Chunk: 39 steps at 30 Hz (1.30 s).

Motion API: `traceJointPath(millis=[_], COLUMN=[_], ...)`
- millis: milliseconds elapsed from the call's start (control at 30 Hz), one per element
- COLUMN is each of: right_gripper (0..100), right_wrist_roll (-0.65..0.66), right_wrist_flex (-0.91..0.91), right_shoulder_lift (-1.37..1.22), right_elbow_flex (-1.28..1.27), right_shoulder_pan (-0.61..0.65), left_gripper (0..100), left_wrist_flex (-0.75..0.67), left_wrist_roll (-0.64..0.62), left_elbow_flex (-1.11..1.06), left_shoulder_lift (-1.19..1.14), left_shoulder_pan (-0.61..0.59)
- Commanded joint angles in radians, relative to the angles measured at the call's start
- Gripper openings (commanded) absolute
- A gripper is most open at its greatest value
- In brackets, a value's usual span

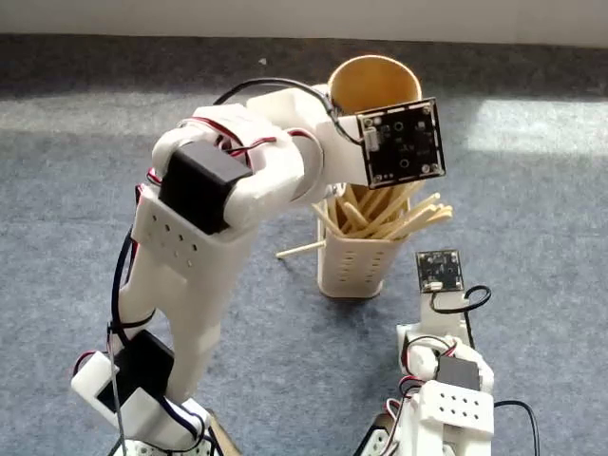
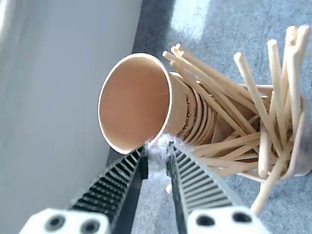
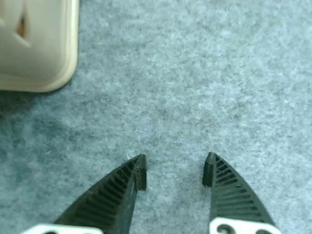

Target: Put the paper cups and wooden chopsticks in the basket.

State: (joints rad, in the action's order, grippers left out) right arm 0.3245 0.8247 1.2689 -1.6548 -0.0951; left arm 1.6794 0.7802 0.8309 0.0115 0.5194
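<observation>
A stack of nested paper cups (image 2: 146, 102) leans in the cream basket (image 2: 297, 165) beside a bundle of wooden chopsticks (image 2: 253, 97). My left gripper (image 2: 157, 152) hovers just under the top cup's rim, fingers a narrow gap apart with a white fluffy tuft between their tips. In the high view the top cup (image 1: 373, 85) rises above the basket (image 1: 356, 266), with the chopsticks (image 1: 394, 214) fanned out of it and one chopstick (image 1: 299, 250) poking out sideways. My right gripper (image 3: 174, 170) is open low over bare carpet, close to the basket's base corner (image 3: 39, 58).
Grey carpet covers the whole surface. The left arm (image 1: 218, 218) arches over the basket from the front left. The right arm's wrist (image 1: 440, 275) sits just right of the basket. A pale wall runs behind the cups.
</observation>
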Motion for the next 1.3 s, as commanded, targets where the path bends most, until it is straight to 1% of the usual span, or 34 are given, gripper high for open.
traceJointPath(millis=[0,100,167,300,400,533,667,733,900,1067,1200,1267], right_gripper=[20.2,20.2,20.2,20.2,20.2,20.2,20.2,20.2,20.2,20.2,20.2,20.2], right_wrist_roll=[0.012,0.012,0.012,0.012,0.012,0.012,0.012,0.012,0.012,0.012,0.012,0.012], right_wrist_flex=[-0.013,-0.013,-0.013,-0.013,-0.013,-0.013,-0.013,-0.013,-0.013,-0.013,-0.013,-0.013], right_shoulder_lift=[0.002,0.002,0.002,0.002,0.002,0.002,0.002,0.002,0.002,0.002,0.002,0.002], right_elbow_flex=[-0.012,-0.012,-0.012,-0.012,-0.012,-0.012,-0.012,-0.012,-0.012,-0.012,-0.012,-0.012], right_shoulder_pan=[0.016,0.016,0.016,0.016,0.016,0.016,0.016,0.016,0.016,0.016,0.016,0.016], left_gripper=[9,9,9,9,9,11,19,21,22,21,22,22], left_wrist_flex=[0.002,0.002,-0.005,-0.101,-0.115,-0.106,-0.101,-0.094,-0.097,-0.123,-0.120,-0.118], left_wrist_roll=[-0.029,-0.031,-0.037,-0.153,-0.167,-0.169,-0.169,-0.170,-0.169,-0.170,-0.226,-0.232], left_elbow_flex=[0.101,0.134,0.151,0.154,0.147,0.125,0.120,0.120,0.125,0.166,0.206,0.202], left_shoulder_lift=[0.008,0.005,0.002,0.010,-0.001,-0.013,-0.024,-0.024,-0.024,-0.016,-0.016,-0.022], left_shoulder_pan=[0.004,-0.002,-0.035,-0.119,-0.131,-0.096,-0.070,-0.067,-0.008,-0.008,0.013,0.015])
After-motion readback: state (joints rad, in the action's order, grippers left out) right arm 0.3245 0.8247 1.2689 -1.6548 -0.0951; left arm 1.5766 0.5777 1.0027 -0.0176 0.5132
